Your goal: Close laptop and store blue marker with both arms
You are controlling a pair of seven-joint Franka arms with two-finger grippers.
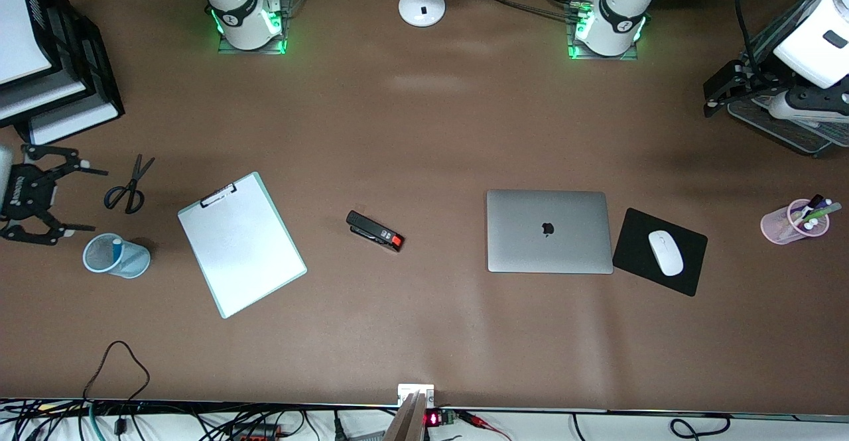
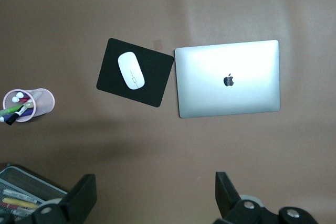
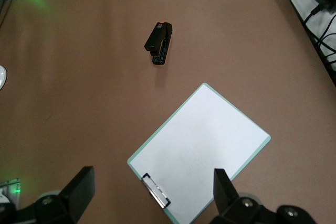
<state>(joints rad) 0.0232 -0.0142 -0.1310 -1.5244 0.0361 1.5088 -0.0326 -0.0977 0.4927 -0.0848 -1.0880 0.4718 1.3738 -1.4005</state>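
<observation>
front view: the laptop (image 1: 548,231) lies shut and flat on the surface (image 1: 424,129), lid up with the logo showing, touching the black mouse pad (image 1: 637,242) that carries the white mouse (image 1: 665,252). my left gripper (image 1: 719,93) hangs over the left arm's end of the surface, well apart from the laptop. my right gripper (image 1: 89,200) hangs over the right arm's end, jaws spread, just beside the scissors (image 1: 127,188). the blue marker (image 1: 117,247) stands in the blue mesh cup (image 1: 132,263), close by that gripper and not in it.

left wrist view: my left gripper (image 2: 152,198) has its jaws wide apart and holds nothing; the closed laptop (image 2: 228,78) sits well out ahead of it.

right wrist view: my right gripper (image 3: 151,192) is spread and empty over the clip end of the white clipboard (image 3: 202,148), with the black stapler (image 3: 159,43) farther out.

i judge both steps done: lid down, marker stored. the left arm waits, the right arm is moving. the next move calls for no grasp, only holding clear of the things.
</observation>
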